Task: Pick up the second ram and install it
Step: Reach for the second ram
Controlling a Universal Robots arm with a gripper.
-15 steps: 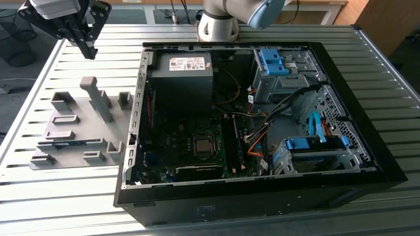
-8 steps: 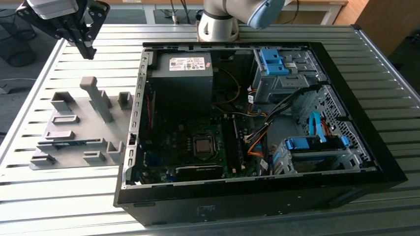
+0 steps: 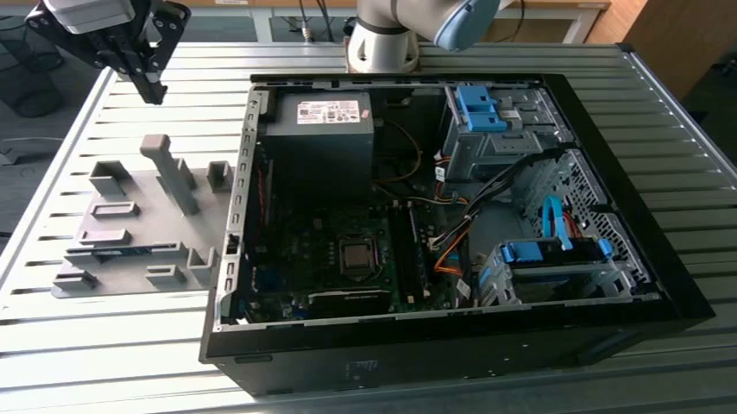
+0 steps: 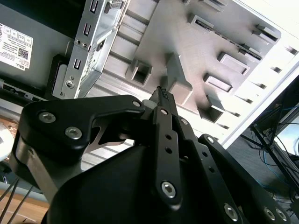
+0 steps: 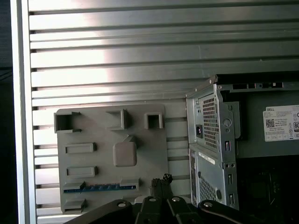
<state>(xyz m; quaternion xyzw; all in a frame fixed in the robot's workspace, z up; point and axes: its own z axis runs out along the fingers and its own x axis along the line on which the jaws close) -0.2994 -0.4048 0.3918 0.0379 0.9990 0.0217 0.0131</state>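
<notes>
End effector (image 3: 150, 89) sits at approx 11 o'clock in the exterior view, above the bench (image 3: 138, 345) and beyond the far edge of the grey fixture plate (image 3: 138, 220). Its upper body and the arm are cut off by the frame edge. In both wrist views (image 4: 162, 93) (image 5: 161, 181) the fingertips are pressed together w/ nothing between them, so closed and empty.

Second ram (image 3: 116, 251) is not picked yet. It lies on edge in a long fixture slot, at approx 7 o'clock from the tall grey post (image 3: 173, 172), well apart from the end effector. In the first wrist view the ram (image 5: 100, 187) is a thin blue-green strip. Only its top edge shows and chips can't be made out. The black finger links cover the plate (image 5: 103, 161) just beside it.

PC case (image 3: 461, 345) lies open at 3 o'clock of the fixture. Its inside is dark, and the slots' state is hard to make out.
</notes>
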